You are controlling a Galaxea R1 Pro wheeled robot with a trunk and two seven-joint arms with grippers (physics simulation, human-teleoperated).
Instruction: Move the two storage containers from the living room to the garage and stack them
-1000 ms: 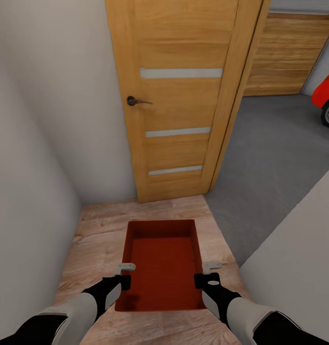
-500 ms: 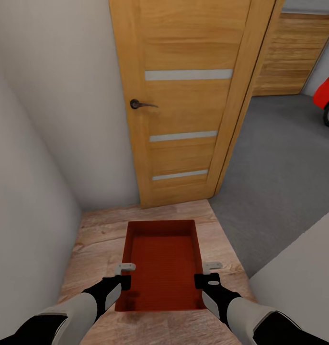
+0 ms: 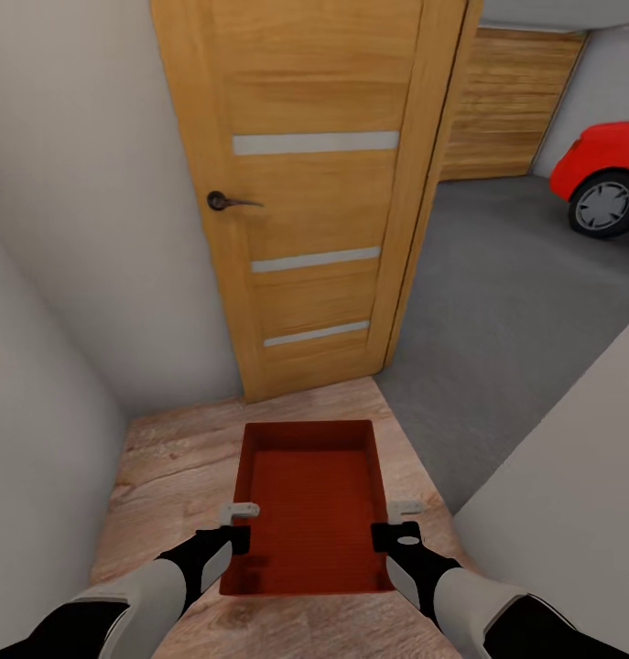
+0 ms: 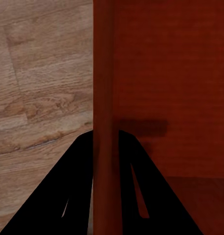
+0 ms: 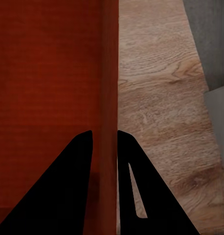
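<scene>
I hold one orange-red storage container (image 3: 309, 503) level over light wood planks, low in the head view. My left gripper (image 3: 233, 531) is shut on its left wall and my right gripper (image 3: 398, 529) on its right wall. In the left wrist view the container wall (image 4: 103, 98) runs between the black fingers (image 4: 75, 181); the right wrist view shows the same, wall (image 5: 108, 88) between fingers (image 5: 78, 181). Through the doorway lies the garage, with its grey concrete floor (image 3: 525, 293). The other container and the living room are out of view.
An orange-wood door (image 3: 314, 183) with pale slits stands open straight ahead, its handle (image 3: 224, 201) toward me. A red car (image 3: 602, 178) and a wooden garage door (image 3: 506, 101) are at the far right. White walls close in at left (image 3: 48, 384) and right (image 3: 570, 513).
The whole view has swung to the right: door and walls sit further left and more of the red car shows. Container and both grippers keep their places in the picture.
</scene>
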